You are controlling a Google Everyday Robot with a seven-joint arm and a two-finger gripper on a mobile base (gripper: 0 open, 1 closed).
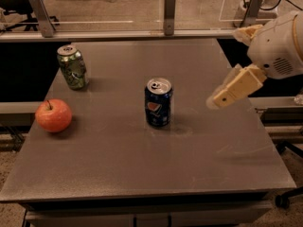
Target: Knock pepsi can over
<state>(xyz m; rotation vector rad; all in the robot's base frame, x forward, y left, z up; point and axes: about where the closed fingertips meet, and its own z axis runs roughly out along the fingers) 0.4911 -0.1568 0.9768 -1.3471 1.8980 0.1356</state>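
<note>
The pepsi can [157, 103] is dark blue with a round red-white-blue logo and a silver top. It stands upright near the middle of the grey table [142, 174]. My gripper [218, 100] comes in from the right on a white and cream arm. It hangs above the table's right part, about a can's height to the right of the pepsi can and not touching it.
A green patterned can [73, 67] stands upright at the table's back left. A red apple [53, 115] lies at the left edge. A rail with metal posts [169, 6] runs behind the table. Dark gaps flank the table on both sides.
</note>
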